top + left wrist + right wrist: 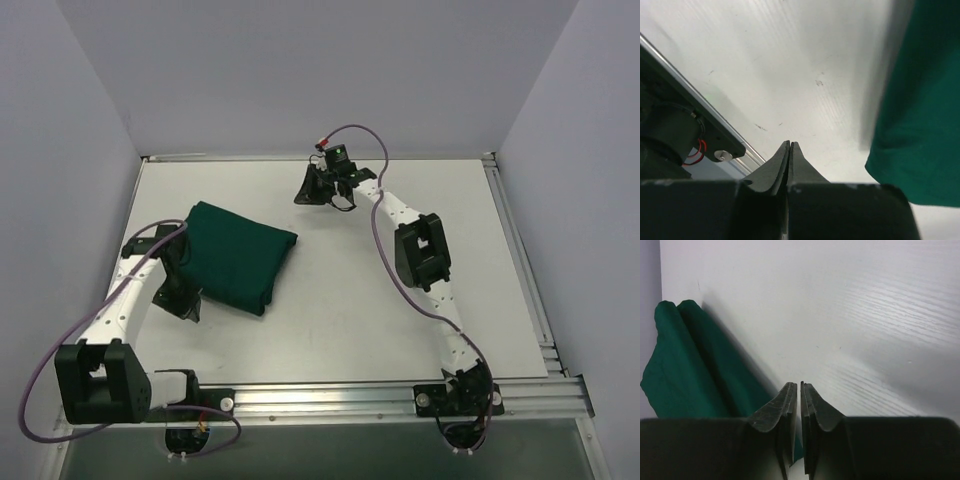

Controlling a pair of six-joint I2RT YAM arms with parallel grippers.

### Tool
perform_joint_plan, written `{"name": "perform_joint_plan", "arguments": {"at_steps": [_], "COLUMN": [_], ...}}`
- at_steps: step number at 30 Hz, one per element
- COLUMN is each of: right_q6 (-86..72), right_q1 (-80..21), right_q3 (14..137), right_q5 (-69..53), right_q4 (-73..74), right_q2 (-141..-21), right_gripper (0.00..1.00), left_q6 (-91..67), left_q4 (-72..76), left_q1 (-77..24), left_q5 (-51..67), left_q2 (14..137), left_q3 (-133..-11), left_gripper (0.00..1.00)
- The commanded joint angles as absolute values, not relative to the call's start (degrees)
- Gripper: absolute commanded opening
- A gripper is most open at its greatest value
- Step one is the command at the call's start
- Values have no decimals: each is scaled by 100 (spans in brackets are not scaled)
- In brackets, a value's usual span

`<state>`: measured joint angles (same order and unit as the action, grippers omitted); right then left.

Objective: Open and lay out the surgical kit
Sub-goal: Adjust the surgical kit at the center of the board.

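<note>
Overhead view, with 12 o'clock at the far edge of the tabletop (350, 320): the dark green cloth wrap (235, 255) lies as a folded, roughly square bundle at about 9 o'clock from the tabletop's centre, resting flat with one corner turned toward 3 o'clock. Your left tool (185, 300) sits low at the bundle's 8 o'clock edge, just beside the cloth; from above you cannot tell whether it touches the fabric. In the left wrist view, the left tool's fingers (782, 160) are pressed together along their full length, closed with nothing between them. The green wrap (920, 110) fills the 3 o'clock side of that view, apart from the fingertips, with bare white tabletop ahead at 12 o'clock. Your right tool (312, 190) is at about 12 o'clock from the tabletop's centre and about 1 o'clock from the bundle, well apart from it, with its tips turned toward 9 o'clock. In the right wrist view, the right tool's fingers (785, 405) are closed to a hairline slit and hold nothing. The wrap (685, 370) appears there at 9 o'clock as stacked folds, casting a shadow on the tabletop beside it.
</note>
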<state>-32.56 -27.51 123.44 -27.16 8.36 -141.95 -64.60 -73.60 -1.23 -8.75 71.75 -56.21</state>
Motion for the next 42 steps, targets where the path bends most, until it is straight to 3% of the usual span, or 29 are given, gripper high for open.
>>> {"name": "perform_joint_plan", "arguments": {"at_steps": [1,11,17,27,36,42], "right_q6": [-3480,-3410,-3227,-2803,-2830,-3058], "right_q1": [-2961,-3217,-3339,-3375,-3358,-3121], "right_q3": [12945,12867,12780,11014,9382,8219], "right_q5": [-3155,-3612,-3875,-3867,-3824,-3166], "right_q4": [598,378,729,590,352,369], "right_q2": [-14597,-14915,-14985,-14081,-13027,-12025], "right_gripper": [9,7,8,6,2,1], "left_q6": [-6829,-7207,-6962,-5661,-4466,-4105], "left_q4": [-7630,-6821,-6513,-6179,-6108,-5942], "left_q1": [-79,-26,246,62,-1176,-1705], "left_q5": [-880,-747,-887,-677,-527,-142], "left_q2": [7566,8682,9728,11399,12189,12576], "left_q3": [-5739,-5704,-6353,-7900,-9428,-10002], "left_gripper": [2,2,2,2,2,2]}}
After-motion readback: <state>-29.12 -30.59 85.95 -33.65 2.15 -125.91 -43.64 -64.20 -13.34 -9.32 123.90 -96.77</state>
